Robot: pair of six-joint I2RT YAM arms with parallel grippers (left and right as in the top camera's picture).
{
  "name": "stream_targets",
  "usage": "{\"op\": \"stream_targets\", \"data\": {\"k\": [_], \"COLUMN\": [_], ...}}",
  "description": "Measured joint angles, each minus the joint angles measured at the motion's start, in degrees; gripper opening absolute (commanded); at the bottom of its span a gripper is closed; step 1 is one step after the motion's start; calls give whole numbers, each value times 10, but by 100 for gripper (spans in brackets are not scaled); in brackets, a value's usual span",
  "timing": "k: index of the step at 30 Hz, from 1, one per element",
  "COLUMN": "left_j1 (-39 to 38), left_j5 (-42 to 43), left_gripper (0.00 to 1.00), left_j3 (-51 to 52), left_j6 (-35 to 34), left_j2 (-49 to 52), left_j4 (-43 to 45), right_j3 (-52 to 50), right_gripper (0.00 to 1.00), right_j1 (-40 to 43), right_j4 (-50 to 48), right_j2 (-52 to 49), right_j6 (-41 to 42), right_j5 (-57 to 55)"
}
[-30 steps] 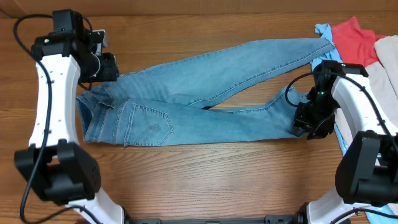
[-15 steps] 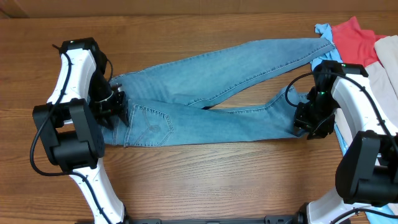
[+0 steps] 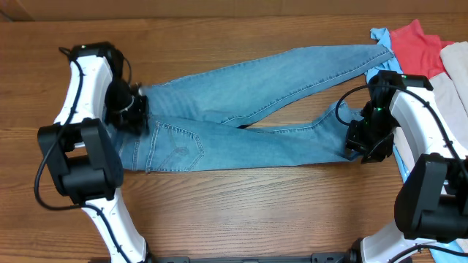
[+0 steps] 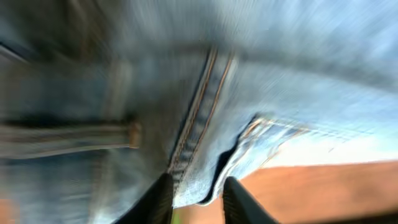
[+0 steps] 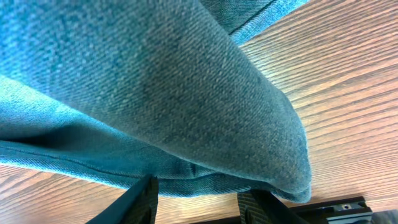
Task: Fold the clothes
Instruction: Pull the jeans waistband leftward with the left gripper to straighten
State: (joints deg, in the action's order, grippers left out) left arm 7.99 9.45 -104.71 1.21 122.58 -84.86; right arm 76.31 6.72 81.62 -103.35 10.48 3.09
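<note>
The jeans (image 3: 248, 142) lie spread across the wooden table (image 3: 241, 219), waist at the left and legs running to the right. The left gripper (image 3: 134, 111) is above the waistband edge. Its wrist view is blurred, but denim sits beyond the narrow fingers (image 4: 160, 200). The right gripper (image 3: 363, 146) is part open at the lower leg, near the hem.

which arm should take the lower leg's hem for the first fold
Right. Its end effector is at the lower leg's hem end; the left end effector is at the jeans' opposite end, by the back pocket.
</note>
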Motion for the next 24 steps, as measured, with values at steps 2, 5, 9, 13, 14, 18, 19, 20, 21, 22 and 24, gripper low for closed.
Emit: {"op": "stream_targets", "data": {"k": [2, 5, 9, 13, 14, 18, 19, 20, 21, 22, 24], "left_j1": [5, 22, 67, 114, 129, 158, 162, 165, 166, 167, 166], "left_j5": [0, -9, -20, -28, -28, -28, -28, -28, -28, -28, -28], "left_gripper": [53, 56, 56, 57, 57, 59, 59, 58, 58, 57, 57], "left_j3": [-21, -41, -45, -21, -13, -1, 1, 2, 2, 2, 2], "left_j6": [-14, -42, -68, -88, -90, -97, -99, -99, -99, -99, -99], "left_j2": [-25, -67, -90, -83, -76, -54, -47, -41, -34, -26, -9], "left_j4": [15, 25, 25, 49, 62, 104, 112, 117, 123, 127, 136], "right_j3": [0, 0, 0, 0, 0, 0, 0, 0, 0, 0, 0], "right_gripper": [45, 45, 45, 45, 45, 45, 45, 45, 45, 45, 45], "right_j1": [0, 0, 0, 0, 0, 0, 0, 0, 0, 0, 0], "right_j4": [0, -1, 0, 0, 0, 0, -1, 0, 0, 0, -1], "right_j2": [0, 0, 0, 0, 0, 0, 0, 0, 0, 0, 0], "right_j6": [0, 0, 0, 0, 0, 0, 0, 0, 0, 0, 0], "right_j5": [-1, -1, -1, -2, -1, -1, -2, -2, -2, -2, -2]}}
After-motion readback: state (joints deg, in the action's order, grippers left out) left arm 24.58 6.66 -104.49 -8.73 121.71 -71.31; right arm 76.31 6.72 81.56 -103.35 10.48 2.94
